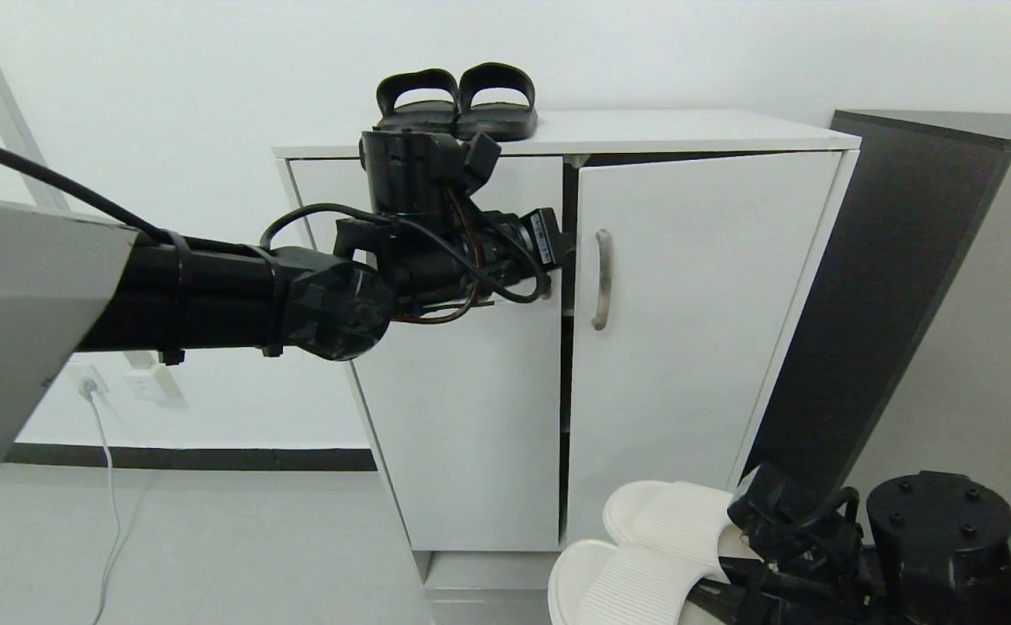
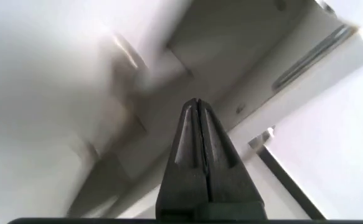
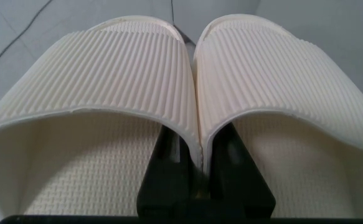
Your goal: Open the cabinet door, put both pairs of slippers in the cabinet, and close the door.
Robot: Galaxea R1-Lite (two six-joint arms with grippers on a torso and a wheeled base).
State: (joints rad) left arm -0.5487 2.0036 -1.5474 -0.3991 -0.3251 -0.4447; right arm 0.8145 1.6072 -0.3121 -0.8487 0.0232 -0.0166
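White ribbed slippers (image 3: 106, 74), cream, a pair side by side, low before the white cabinet (image 1: 696, 130). The right gripper (image 3: 200, 168) pinches their adjoining straps. Black slippers (image 1: 457, 104) sit on the cabinet top. The left gripper (image 2: 197, 112), fingers pressed together, is in the gap at the ajar right door's free edge.

Bare indoor corner, fitted out like a home entryway for shoes

A white two-door cabinet (image 1: 462, 417) stands against a plain white wall (image 1: 167, 87) on a pale grey floor (image 1: 236, 547). Black slippers (image 1: 457, 104) sit on its top and white slippers (image 1: 644, 547) are low before it. There is also a dark skirting strip (image 1: 193, 457), a wall socket (image 1: 87, 382) with a hanging cable (image 1: 110, 521), and a grey-and-black cabinet (image 1: 948, 347) beside it.
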